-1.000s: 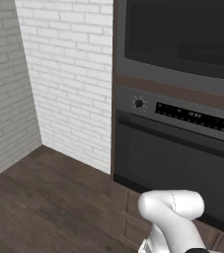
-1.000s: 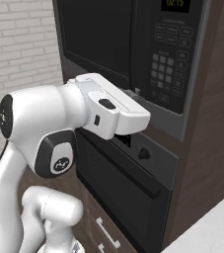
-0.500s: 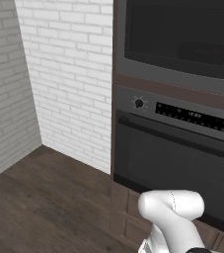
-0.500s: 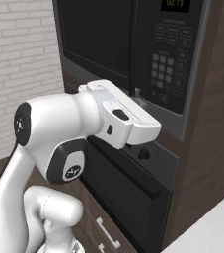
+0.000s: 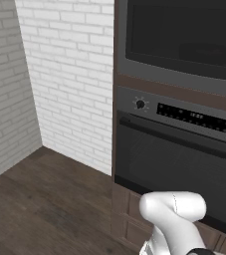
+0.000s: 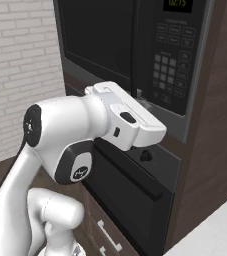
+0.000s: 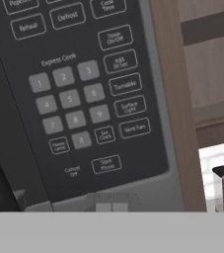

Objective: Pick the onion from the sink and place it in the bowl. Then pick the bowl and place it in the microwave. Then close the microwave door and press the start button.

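Brick-walled kitchen | microwave door (image 6: pixel 97 42) closed | claw pinched tight, empty, by keypad (image 7: pixel 86 94)

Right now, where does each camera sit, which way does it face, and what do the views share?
Left base view: behind the arm's left, facing the oven; white arm at lower right.
Right base view: behind the arm's right, facing the microwave; the arm reaches toward its keypad.
Hand view: on the hand, close on the keypad, start button low centre.
Shared: both base views show the oven; right base and hand views share the keypad.
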